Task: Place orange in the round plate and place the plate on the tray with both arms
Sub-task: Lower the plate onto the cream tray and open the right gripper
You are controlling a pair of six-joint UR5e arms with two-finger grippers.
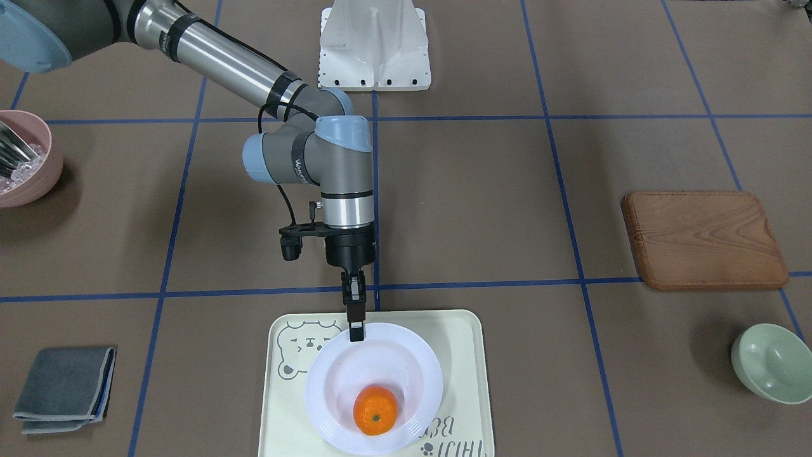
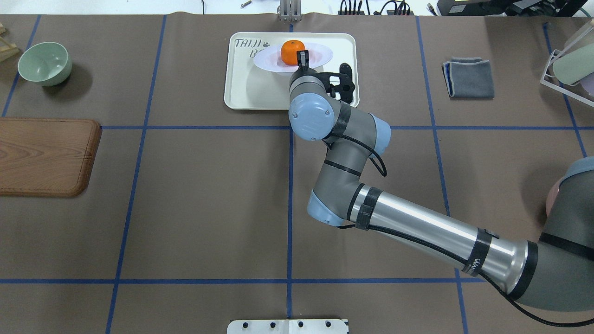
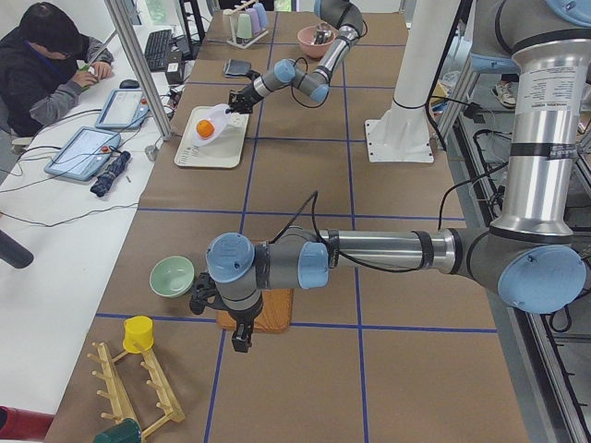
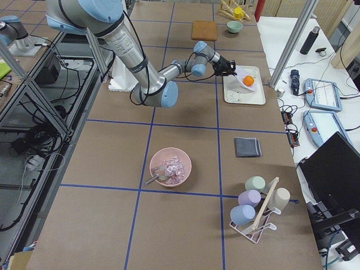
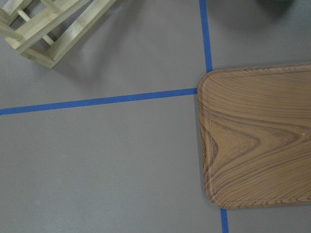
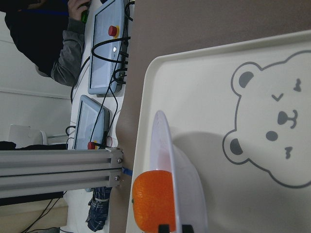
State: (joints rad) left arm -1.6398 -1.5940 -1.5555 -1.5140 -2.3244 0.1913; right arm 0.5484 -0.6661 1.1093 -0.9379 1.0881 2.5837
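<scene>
Facing the robot, you find a pink bowl [image 1: 25,162] and a folded grey cloth [image 1: 63,388] at the left, then the right arm [image 1: 254,70] reaching to centre, where the right gripper [image 1: 357,331] pinches the round plate [image 1: 406,368] by the rim nearest the robot. The plate lies within the outline of the tray [image 1: 460,355], beside the bear drawing [image 1: 303,354], with the orange [image 1: 375,410] inside it; you cannot tell whether plate touches tray. Further right lie a wooden board [image 1: 704,240] and a mint-green bowl [image 1: 771,363], and the left gripper [image 3: 242,340] hangs open well above the table, out of your sight.
</scene>
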